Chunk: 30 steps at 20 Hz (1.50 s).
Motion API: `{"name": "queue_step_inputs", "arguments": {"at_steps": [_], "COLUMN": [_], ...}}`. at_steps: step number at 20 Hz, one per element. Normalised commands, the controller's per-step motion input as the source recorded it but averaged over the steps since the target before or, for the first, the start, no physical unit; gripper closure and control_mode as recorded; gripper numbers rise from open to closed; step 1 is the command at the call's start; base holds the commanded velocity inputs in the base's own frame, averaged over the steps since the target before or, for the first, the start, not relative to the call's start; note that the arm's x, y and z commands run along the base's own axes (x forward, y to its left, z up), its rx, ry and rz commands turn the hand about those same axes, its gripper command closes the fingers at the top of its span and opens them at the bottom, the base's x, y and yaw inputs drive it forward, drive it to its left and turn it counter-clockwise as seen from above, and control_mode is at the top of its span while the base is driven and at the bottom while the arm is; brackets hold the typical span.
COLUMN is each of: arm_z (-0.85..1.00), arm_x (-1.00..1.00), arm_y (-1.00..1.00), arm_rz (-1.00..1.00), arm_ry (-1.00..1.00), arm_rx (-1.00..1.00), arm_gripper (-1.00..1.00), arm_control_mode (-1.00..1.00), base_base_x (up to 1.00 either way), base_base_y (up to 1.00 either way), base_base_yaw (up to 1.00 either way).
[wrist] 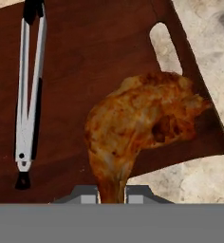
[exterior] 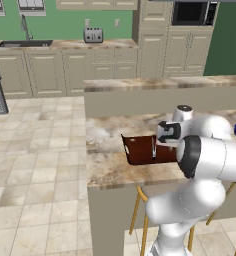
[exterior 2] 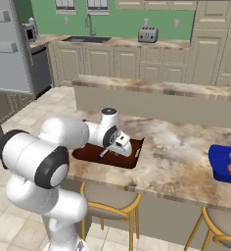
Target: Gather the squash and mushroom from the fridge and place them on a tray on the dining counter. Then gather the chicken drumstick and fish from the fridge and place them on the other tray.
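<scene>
The gripper (wrist: 112,193) is closed on the thin bone end of the chicken drumstick (wrist: 142,123); in the hand view the two finger tips stand at either side of that narrow end, and the meat widens away from them. The long axis of the drumstick runs from the fingers outward, toward the end of the brown tray (wrist: 85,57) where the handle slot (wrist: 165,45) is cut; so the thick part hangs in front of the hand, not beside it.

Below the drumstick I see the dark brown floor of this tray, but the thick end reaches close to the flared side wall (from this angle I cannot tell whether it is over the wall or still inside it). A pair of metal tongs (wrist: 28,90) lies on the tray floor, well apart from the meat, on the other side.

In the right base view the hand hovers low over the brown tray on the dining counter (exterior 2: 176,147); the tray (exterior 2: 220,164) of blue colour stands far along the same counter, with some items already inside.

My judgement: the drumstick is over its place but not yet released; before opening, the hand should perhaps go a little toward the middle of the tray, away from the slot end, so the heavy end does not fall on the rim.
</scene>
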Motion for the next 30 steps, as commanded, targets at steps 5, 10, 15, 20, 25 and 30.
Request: {"name": "queue_step_inputs", "arguments": {"at_steps": [5,10,15,20,25,30], "arm_z": [-0.22,-0.18,-0.21,-0.25,-0.28,-0.12], "arm_x": [0.31,0.3,0.28,0.23,0.21,0.05], "arm_y": [-0.03,-0.01,-0.01,-0.01,0.0,-0.01], "arm_rz": [-0.01,0.0,0.0,0.0,0.0,0.0], "arm_ry": [0.0,0.0,0.0,0.01,0.03,0.0], "arm_rx": [0.0,0.02,0.03,0.02,0.01,0.02], "arm_gripper": [1.0,1.0,1.0,1.0,-1.0,-1.0], "arm_control_mode": [-1.0,-1.0,-1.0,-1.0,-1.0,-1.0], "base_base_x": [0.0,0.0,0.0,0.0,0.0,0.0], "base_base_y": [0.0,0.0,0.0,0.0,0.0,0.0], "base_base_yaw": [0.0,0.0,0.0,0.0,0.0,0.0]}}
